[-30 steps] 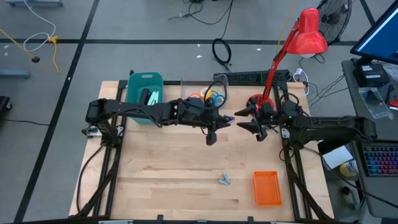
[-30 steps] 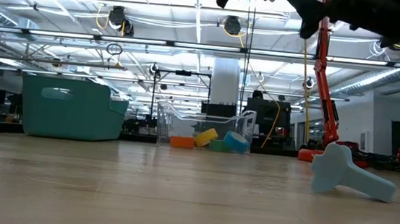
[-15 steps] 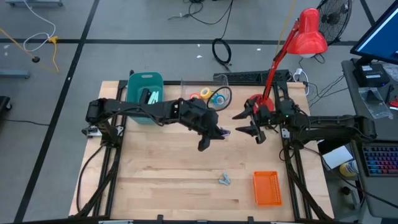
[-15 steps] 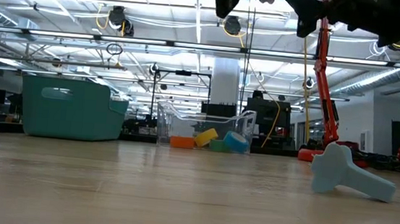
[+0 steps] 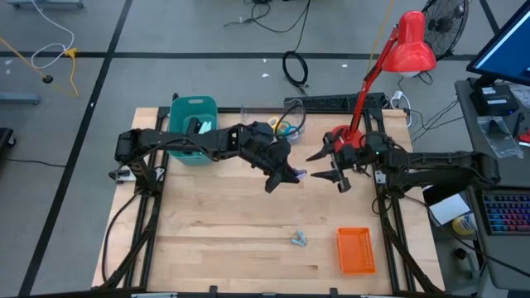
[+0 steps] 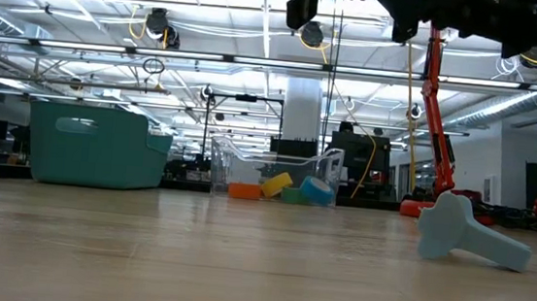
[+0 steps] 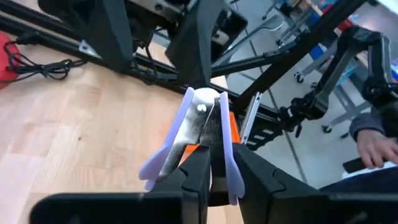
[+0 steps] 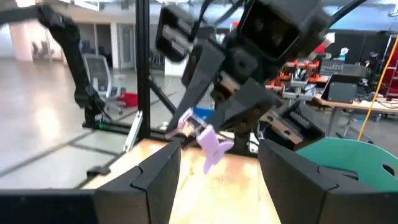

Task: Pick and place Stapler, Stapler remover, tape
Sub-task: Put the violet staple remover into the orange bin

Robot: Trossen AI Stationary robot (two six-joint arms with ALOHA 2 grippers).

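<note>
Compared with a second ago, the left gripper [image 5: 290, 175] has swung a little away from the right gripper [image 5: 327, 165] near the centre of the high view, and the gap between the two has widened slightly. The left arm still partly covers the clear bin [image 6: 271, 175], so some of the tape rolls [image 5: 283, 127] is hidden, as before.

The left gripper is clenched on the stapler remover [image 7: 202, 140], a small lilac plastic claw with a shiny metal plate and rivet at its hinge. In the left wrist view its long axis runs from the fingers up toward the picture's top, hinge end farthest from the gripper and the two curved wings spreading back beside the fingers [image 7: 198, 177].

The right gripper's fingers [image 8: 155, 177] stand apart, holding nothing, facing the remover.

Lower in the high view lie a small grey-blue stapler [image 5: 300, 239] and a ribbed orange tray [image 5: 355, 250] on the pale wooden table [image 5: 215, 232]. A smooth teal tub [image 5: 191, 124] sits upper left.
</note>
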